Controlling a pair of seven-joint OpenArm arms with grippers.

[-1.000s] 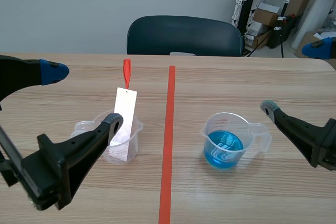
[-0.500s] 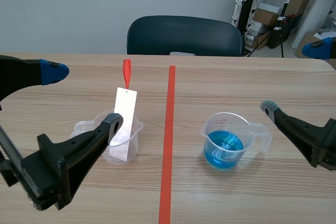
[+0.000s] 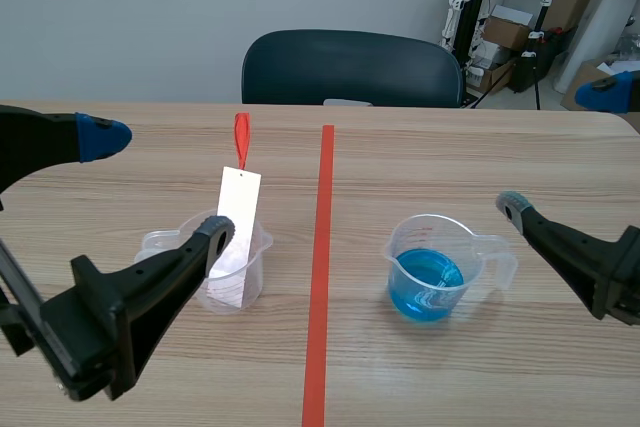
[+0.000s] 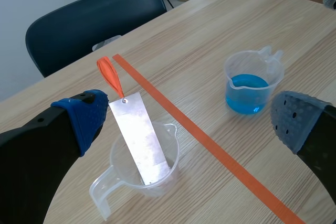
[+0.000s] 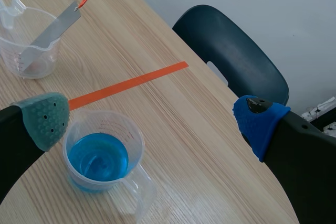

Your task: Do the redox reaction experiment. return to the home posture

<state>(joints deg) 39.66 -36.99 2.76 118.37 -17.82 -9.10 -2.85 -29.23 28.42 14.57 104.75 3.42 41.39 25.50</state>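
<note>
A clear beaker (image 3: 222,269) (image 4: 140,172) (image 5: 26,49) stands left of the red tape line, with a metal strip (image 3: 236,227) (image 4: 139,136) leaning in it; the strip carries an orange-red tag (image 3: 240,137) (image 4: 108,73). A second clear beaker (image 3: 437,267) (image 4: 252,81) (image 5: 105,157) holds blue liquid on the right. My left gripper (image 3: 160,182) (image 4: 184,121) is open, raised above the strip's beaker and holding nothing. My right gripper (image 3: 565,147) (image 5: 152,116) is open too, held over the blue beaker's side of the table.
A dark blue chair (image 3: 350,69) (image 4: 89,22) (image 5: 233,53) is pushed against the table's far edge. The red tape line (image 3: 320,277) runs down the middle of the table. Boxes and stands (image 3: 520,17) sit on the floor at the back right.
</note>
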